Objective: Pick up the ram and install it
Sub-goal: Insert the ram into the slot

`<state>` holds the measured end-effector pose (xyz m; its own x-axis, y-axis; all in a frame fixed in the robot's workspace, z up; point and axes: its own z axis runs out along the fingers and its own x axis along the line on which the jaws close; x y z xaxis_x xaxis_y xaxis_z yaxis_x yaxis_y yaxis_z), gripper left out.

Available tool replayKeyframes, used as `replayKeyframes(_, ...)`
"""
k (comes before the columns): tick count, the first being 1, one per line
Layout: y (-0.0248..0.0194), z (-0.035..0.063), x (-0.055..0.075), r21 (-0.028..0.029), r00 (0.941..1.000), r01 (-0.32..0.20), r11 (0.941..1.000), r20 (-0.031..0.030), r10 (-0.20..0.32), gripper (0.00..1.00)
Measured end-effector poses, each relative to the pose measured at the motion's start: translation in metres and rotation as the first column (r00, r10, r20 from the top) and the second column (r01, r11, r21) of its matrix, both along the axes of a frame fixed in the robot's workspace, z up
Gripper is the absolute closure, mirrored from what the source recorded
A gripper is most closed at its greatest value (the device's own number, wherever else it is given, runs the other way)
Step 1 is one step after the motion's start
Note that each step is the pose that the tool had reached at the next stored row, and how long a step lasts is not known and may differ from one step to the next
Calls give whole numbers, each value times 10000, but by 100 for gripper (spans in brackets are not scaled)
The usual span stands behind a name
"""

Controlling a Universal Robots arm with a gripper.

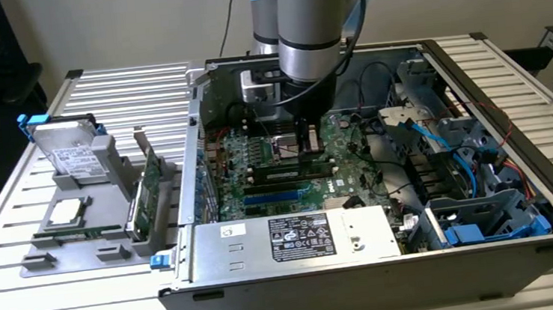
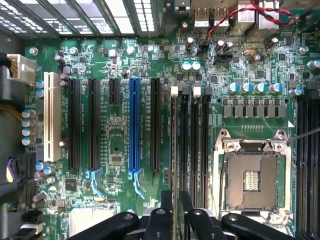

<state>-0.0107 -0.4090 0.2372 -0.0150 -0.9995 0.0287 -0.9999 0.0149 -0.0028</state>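
The ram (image 1: 293, 173), a long narrow stick with black chips, stands in a memory slot on the motherboard (image 1: 256, 157) inside the open computer case. My gripper (image 1: 305, 149) hangs straight down over it. In the wrist view the ram (image 2: 173, 140) is a thin edge running along the outermost of the black memory slots (image 2: 194, 135). My gripper (image 2: 176, 199) straddles that edge near one end. Its two black fingers (image 2: 166, 202) stand slightly apart from the stick, open, with small gaps on both sides.
The empty processor socket (image 2: 252, 180) lies beside the memory slots, and several expansion slots (image 2: 134, 125) lie on the other side. The power supply (image 1: 294, 237) and drive cage (image 1: 483, 219) crowd the case. On the exterior view's left, a grey fixture (image 1: 114, 252) holds a hard drive (image 1: 66, 151), a processor chip (image 1: 66, 212) and an expansion card (image 1: 144, 189).
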Motion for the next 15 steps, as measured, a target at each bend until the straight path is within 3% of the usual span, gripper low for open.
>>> replayKeyframes(10,-8,74,143,3,10000,0,10000,-24,0,79)
replayKeyframes(15,-8,75,147,2,10000,0,10000,-31,0,79)
